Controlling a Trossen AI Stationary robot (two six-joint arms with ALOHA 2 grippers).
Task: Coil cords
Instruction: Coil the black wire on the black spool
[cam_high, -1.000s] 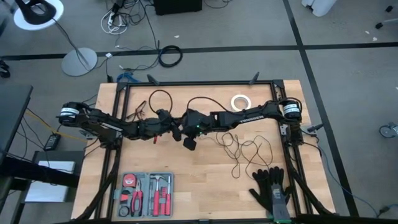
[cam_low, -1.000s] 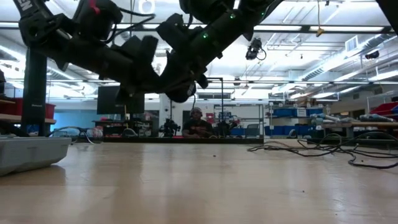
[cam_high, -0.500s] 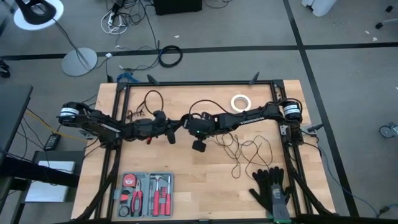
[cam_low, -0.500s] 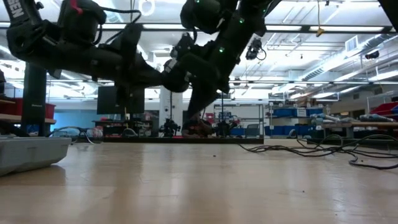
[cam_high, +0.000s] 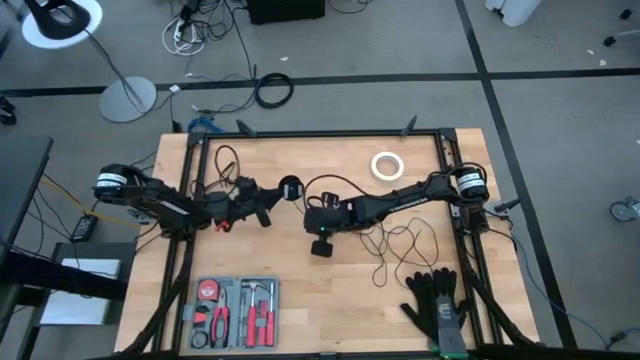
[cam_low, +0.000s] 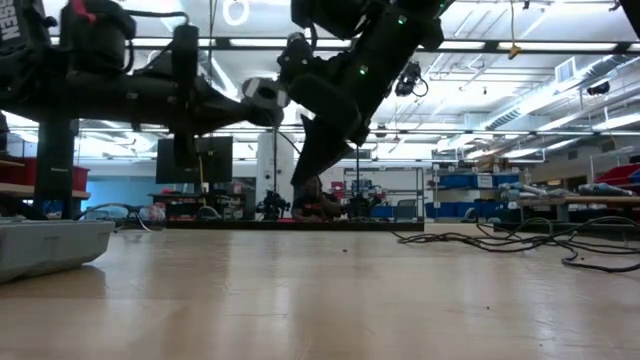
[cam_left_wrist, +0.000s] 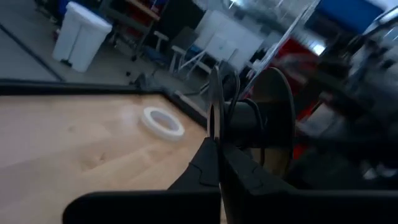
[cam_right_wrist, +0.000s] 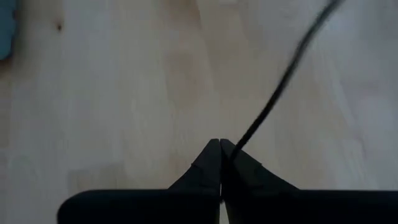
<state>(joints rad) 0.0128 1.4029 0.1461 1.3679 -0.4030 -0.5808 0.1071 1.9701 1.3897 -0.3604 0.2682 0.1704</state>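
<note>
Setting: a pale wooden worktop (cam_high: 300, 290) with a black frame along its edges, standing on a grey floor; in the low view a workshop with shelving and ceiling lights lies beyond it

- Long, very thin black cord (cam_high: 395, 240) – loose loops lie on the worktop toward the right side; one strand runs into the right claw
- Small round black puck (cam_high: 290, 188) – held off the worktop at the tip of the left claw, between the two arms; in the left wrist view it shows as a dark spool (cam_left_wrist: 261, 118) with cord wound on it
- Left claw (cam_high: 272, 195) – closed on the puck, reaching in from the left, well above the wood in the low view
- Right claw (cam_right_wrist: 219, 144) – fingers pressed together, pinching a strand of the cord (cam_right_wrist: 280, 87) above bare wood; in the high view it sits just right of the puck (cam_high: 318, 212)
- White tape ring (cam_high: 387, 165) – flat on the worktop, toward the far right
- Grey tray of red-handled hand tools (cam_high: 235, 300) – near-left edge
- Pair of black work gloves (cam_high: 435, 300) – near-right corner, apart from the cord loops
</note>
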